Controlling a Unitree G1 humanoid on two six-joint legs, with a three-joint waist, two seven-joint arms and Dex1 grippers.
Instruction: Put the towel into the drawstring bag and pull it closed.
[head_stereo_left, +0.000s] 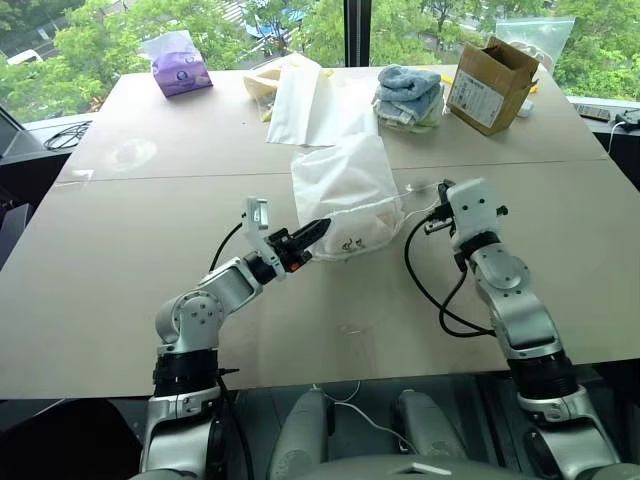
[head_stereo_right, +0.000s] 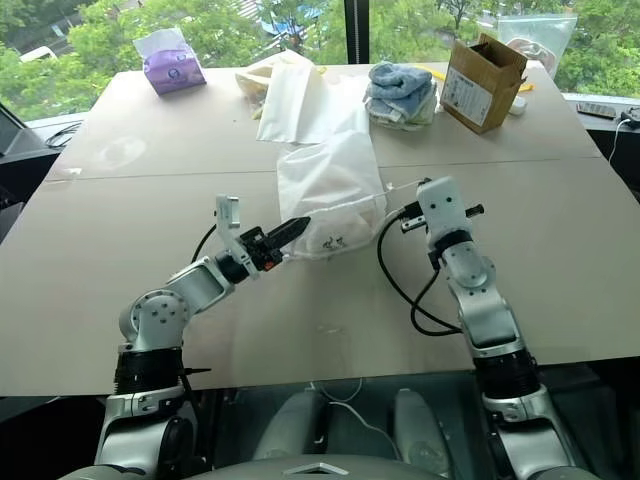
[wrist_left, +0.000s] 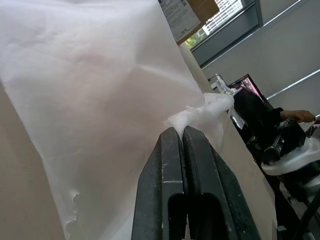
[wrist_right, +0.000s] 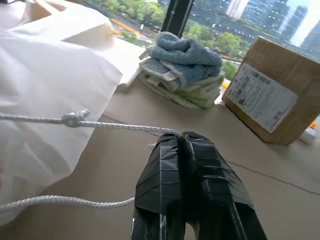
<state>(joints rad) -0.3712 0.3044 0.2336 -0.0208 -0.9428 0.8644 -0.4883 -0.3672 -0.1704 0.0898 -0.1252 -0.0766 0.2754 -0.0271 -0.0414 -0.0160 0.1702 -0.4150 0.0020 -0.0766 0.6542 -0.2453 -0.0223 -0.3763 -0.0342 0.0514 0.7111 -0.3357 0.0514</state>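
Note:
The drawstring bag (head_stereo_left: 345, 190), thin white fabric, lies bulging in the middle of the table with its gathered mouth toward me. My left gripper (head_stereo_left: 316, 231) is shut on the bunched fabric (wrist_left: 200, 112) at the mouth's left side. My right gripper (head_stereo_left: 432, 222) stands just right of the mouth, shut on the bag's white cord (wrist_right: 115, 126). That cord runs taut from a knot back to the bag, and a second strand (wrist_right: 60, 201) hangs lower. The towel is in view. The left wrist view has the left fingertips (wrist_left: 181, 129) pressed together against the bag, and the right fingertips (wrist_right: 181, 136) are likewise closed.
At the back of the table are a purple tissue pack (head_stereo_left: 180, 68), flat white sheets (head_stereo_left: 305, 105), a stack of blue and pale-green towels (head_stereo_left: 410, 95), a cardboard box (head_stereo_left: 490, 85) and a clear plastic bag (head_stereo_left: 535, 38). A black cable (head_stereo_left: 430, 290) loops beside my right arm.

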